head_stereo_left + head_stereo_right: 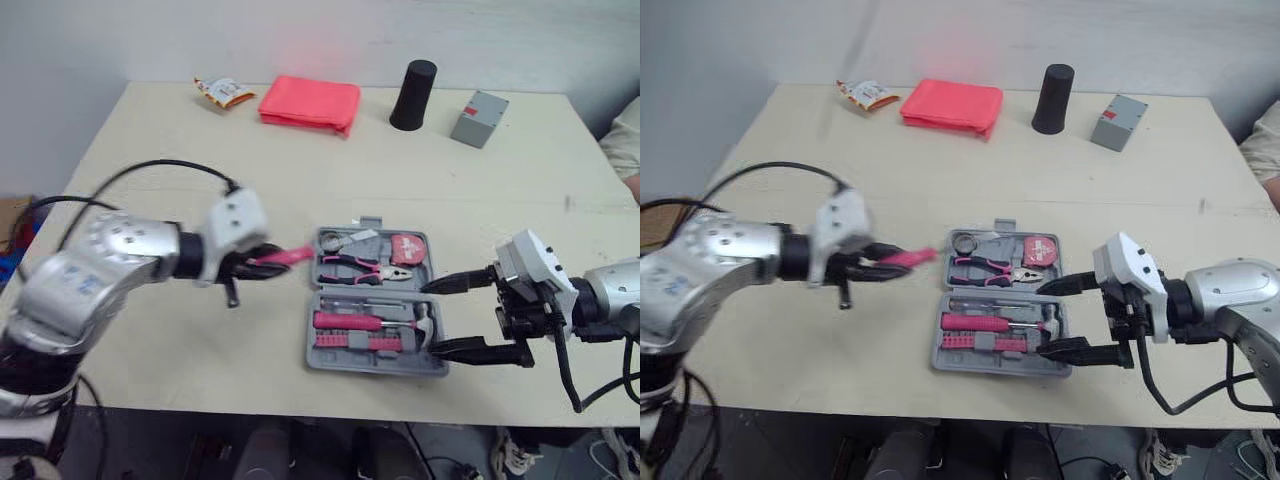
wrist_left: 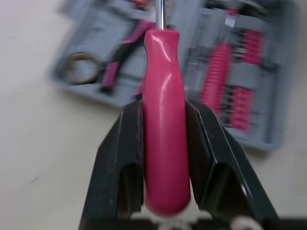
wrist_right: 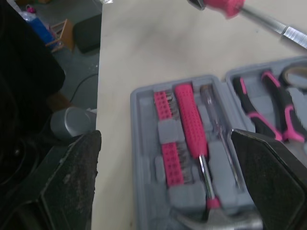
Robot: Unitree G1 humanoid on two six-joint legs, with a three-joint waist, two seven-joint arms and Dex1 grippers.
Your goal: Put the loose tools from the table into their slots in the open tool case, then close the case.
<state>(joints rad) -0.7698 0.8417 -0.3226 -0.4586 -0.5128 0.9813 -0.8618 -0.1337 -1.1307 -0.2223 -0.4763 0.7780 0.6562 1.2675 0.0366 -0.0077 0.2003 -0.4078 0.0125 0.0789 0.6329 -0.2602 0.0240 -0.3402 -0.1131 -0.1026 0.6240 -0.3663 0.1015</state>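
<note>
Holding pink screwdriver beside the open case

Left arm comes in from the left side of the table (image 1: 200,150), forearm roughly level, wrist turned toward the tool case (image 1: 375,364). Left gripper (image 1: 255,262) is pinching the pink screwdriver (image 2: 165,120) by its handle – black fingers (image 2: 120,158) pressed against both sides, shaft pointing at the case's far half. The screwdriver sits just left of the case.

Right arm reaches in from the right, gripper aimed left. Right gripper (image 1: 445,316) is spread wide, one finger by the far half and one by the near half, at the case's right edge – gripping nothing.

Case lies flat and open, with pliers (image 1: 355,266) and tape measure (image 1: 408,247) in the far half.
</note>
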